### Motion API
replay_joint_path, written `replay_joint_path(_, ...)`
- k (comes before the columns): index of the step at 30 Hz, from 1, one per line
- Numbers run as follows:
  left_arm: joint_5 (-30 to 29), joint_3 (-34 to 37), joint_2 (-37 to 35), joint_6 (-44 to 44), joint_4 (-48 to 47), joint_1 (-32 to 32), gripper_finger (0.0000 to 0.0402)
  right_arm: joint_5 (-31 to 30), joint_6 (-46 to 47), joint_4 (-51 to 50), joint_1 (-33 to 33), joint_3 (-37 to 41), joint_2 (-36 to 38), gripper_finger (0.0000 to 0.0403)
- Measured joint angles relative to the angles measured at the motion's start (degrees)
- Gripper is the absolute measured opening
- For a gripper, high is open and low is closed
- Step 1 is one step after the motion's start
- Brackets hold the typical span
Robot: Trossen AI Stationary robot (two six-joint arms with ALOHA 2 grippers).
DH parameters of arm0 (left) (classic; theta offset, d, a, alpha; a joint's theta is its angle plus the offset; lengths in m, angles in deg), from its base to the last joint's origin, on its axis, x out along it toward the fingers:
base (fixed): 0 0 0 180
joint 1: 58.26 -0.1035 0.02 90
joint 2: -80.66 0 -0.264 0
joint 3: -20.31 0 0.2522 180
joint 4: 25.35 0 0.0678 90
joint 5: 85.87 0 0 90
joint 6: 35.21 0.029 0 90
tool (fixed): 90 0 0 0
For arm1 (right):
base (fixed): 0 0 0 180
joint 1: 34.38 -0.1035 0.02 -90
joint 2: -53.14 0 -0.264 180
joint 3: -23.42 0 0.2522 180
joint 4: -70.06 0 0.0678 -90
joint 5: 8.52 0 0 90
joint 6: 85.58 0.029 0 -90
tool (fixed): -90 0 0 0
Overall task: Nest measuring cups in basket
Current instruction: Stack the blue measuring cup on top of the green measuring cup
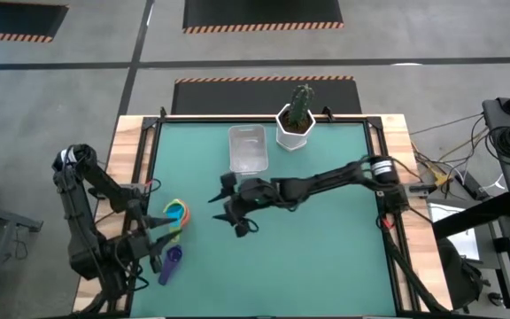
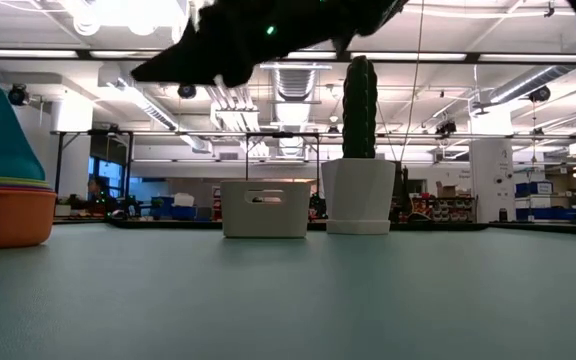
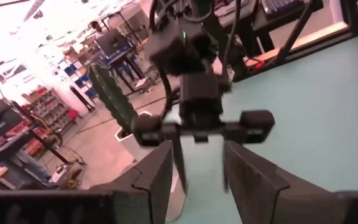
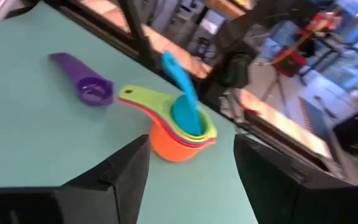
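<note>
A nested stack of measuring cups, orange at the bottom and green near the top, stands on the table's left part. A teal cup sits tilted in the top of the stack with its handle sticking up. A purple cup stands alone on its base nearer the front edge. The clear basket stands at the far middle. My right gripper hangs open above the table's middle, facing the stack. My left gripper is open and empty beside the stack.
A white hexagonal pot with a cactus stands right of the basket at the far edge. In the low view the stack is at the left, and the basket and the pot are behind. A black frame borders the mat.
</note>
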Motion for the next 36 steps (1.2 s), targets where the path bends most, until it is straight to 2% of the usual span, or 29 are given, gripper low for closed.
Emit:
replay_joint_path(6, 1.63, 0.00, -0.02, 0.18, -0.60, 0.00, 0.0109, 5.30, 0.73, 5.12, 1.47, -7.25, -8.67, 0.0219)
replay_joint_path(16, 1.86, 0.02, -0.02, 1.92, -0.60, 0.00, 0.0082, 5.78, 1.60, 5.11, 1.42, -25.36, -22.95, 0.0219)
replay_joint_path(24, 1.86, 0.02, -0.02, 2.18, -0.60, 0.00, 0.0076, 8.14, 1.66, 4.65, 1.42, -33.03, -28.46, 0.0214)
replay_joint_path(30, 1.59, 0.02, -0.02, 2.94, -0.60, 0.00, 0.0076, 8.37, 1.42, 5.47, 1.49, -34.13, -29.21, 0.0166)
replay_joint_path(36, 0.55, 0.02, -0.02, 3.57, -0.61, 0.00, 0.0076, 11.59, 1.25, 6.33, 1.42, -34.07, -29.30, 0.0103)
